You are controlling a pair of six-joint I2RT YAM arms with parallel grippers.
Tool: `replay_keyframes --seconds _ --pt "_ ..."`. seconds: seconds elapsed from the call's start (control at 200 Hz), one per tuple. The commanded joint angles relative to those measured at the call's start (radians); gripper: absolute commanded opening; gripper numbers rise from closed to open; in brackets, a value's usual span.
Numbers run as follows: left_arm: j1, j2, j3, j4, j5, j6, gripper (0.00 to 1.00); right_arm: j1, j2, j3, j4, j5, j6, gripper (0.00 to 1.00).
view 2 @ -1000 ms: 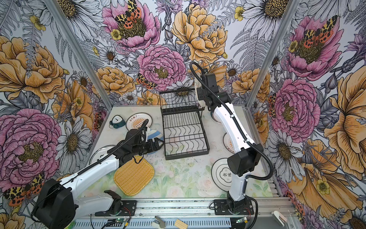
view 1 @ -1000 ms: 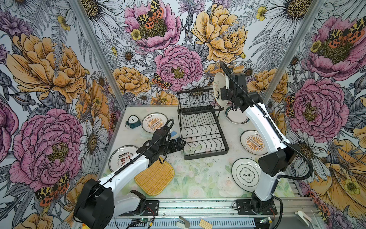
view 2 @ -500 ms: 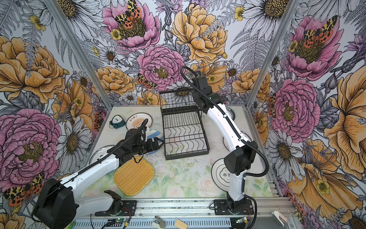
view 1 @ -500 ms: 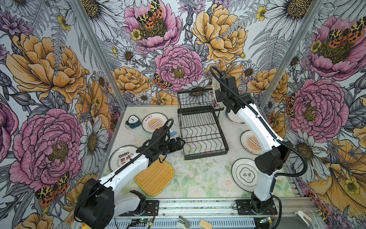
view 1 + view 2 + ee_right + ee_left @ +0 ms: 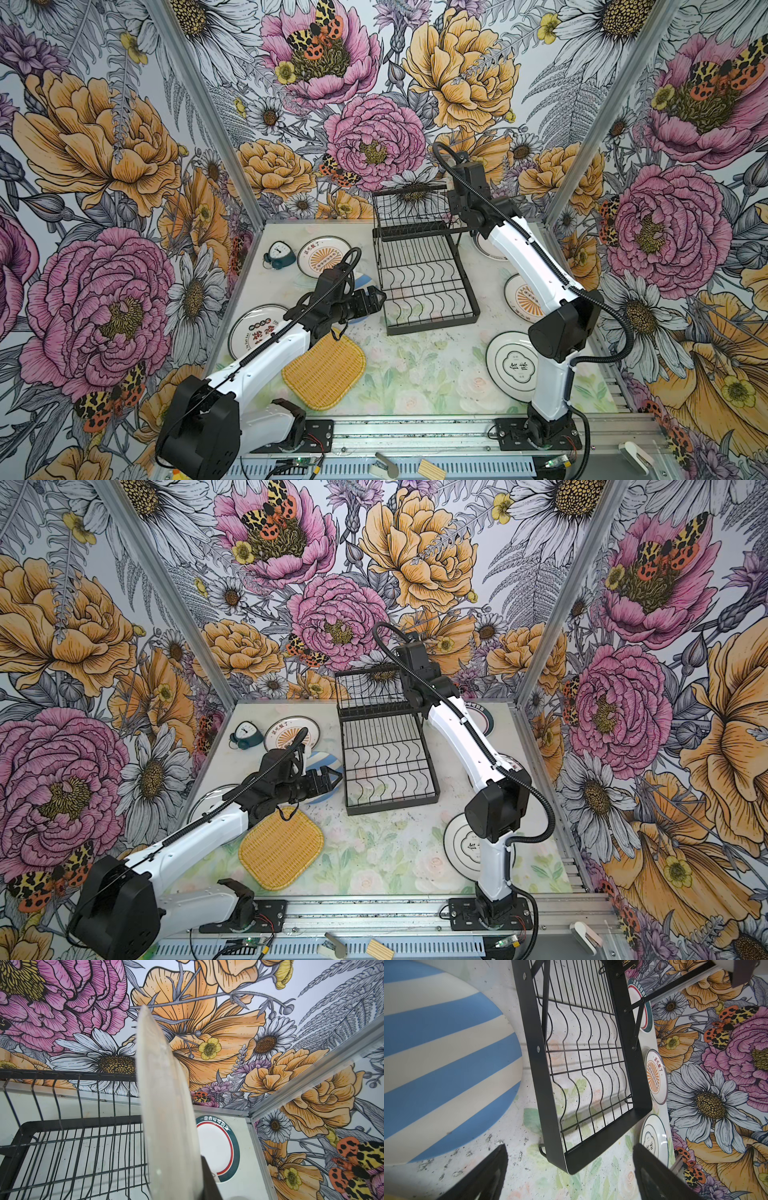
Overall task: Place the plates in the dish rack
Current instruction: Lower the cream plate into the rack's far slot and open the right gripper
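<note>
The black wire dish rack (image 5: 432,328) stands mid-table with nothing in it. My right gripper (image 5: 455,203) is high at the right end of its upper shelf, shut on a white plate (image 5: 166,1105) that stands edge-on above the rack wires (image 5: 72,1147). My left gripper (image 5: 376,297) hovers open over the blue-and-white striped plate (image 5: 360,280) by the rack's left rim. The left wrist view shows its fingers (image 5: 488,1174) wide apart with nothing between them, beside that plate (image 5: 446,1053). Flat on the table lie a yellow woven plate (image 5: 326,370) and several printed white plates (image 5: 513,365).
A teal alarm clock (image 5: 279,254) sits at the back left beside an orange-print plate (image 5: 324,259). A teal-and-red ringed plate (image 5: 218,1147) lies in the back right corner. Another plate (image 5: 255,332) lies by the left wall. Flowered walls close three sides.
My right arm has moved the held plate a little left, at the right end of the rack's upper shelf. The left arm has barely moved.
</note>
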Motion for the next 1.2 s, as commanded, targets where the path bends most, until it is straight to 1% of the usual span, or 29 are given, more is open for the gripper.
replay_keyframes --seconds 0.0,0.28,0.325,0.39,0.475,0.58,0.806,0.966,1.006,1.081,1.191 --pt "0.012 -0.024 -0.001 0.001 0.003 0.023 0.94 0.003 -0.004 0.04 0.097 0.046 0.028 0.0" --pt "0.027 -0.037 -0.009 -0.004 0.017 0.026 0.94 0.001 0.005 0.02 0.096 0.046 0.046 0.0" --pt "0.03 -0.038 -0.009 -0.005 0.019 0.029 0.94 0.002 0.002 0.013 0.096 0.048 0.047 0.09" --pt "0.035 -0.038 -0.009 -0.005 0.023 0.03 0.94 0.002 -0.006 0.003 0.096 0.049 0.047 0.15" --pt "0.042 -0.036 -0.008 -0.004 0.029 0.035 0.94 0.002 -0.014 -0.004 0.095 0.051 0.048 0.28" --pt "0.049 -0.027 0.002 -0.004 0.037 0.045 0.95 0.001 -0.025 -0.008 0.095 0.056 0.047 0.34" --pt "0.061 -0.005 0.02 -0.002 0.054 0.067 0.95 0.002 -0.066 -0.027 0.094 0.058 0.043 0.4" --pt "0.06 0.002 0.027 -0.002 0.059 0.069 0.95 0.008 -0.125 -0.079 0.093 0.053 0.054 0.47" --pt "0.06 0.0 0.027 -0.002 0.058 0.067 0.95 0.01 -0.143 -0.099 0.093 0.051 0.056 0.49" --pt "0.059 -0.003 0.023 -0.002 0.054 0.062 0.96 0.014 -0.186 -0.149 0.088 0.041 0.07 0.56" --pt "0.052 -0.023 0.009 -0.003 0.047 0.048 0.96 0.015 -0.237 -0.206 0.043 0.02 0.107 0.63"
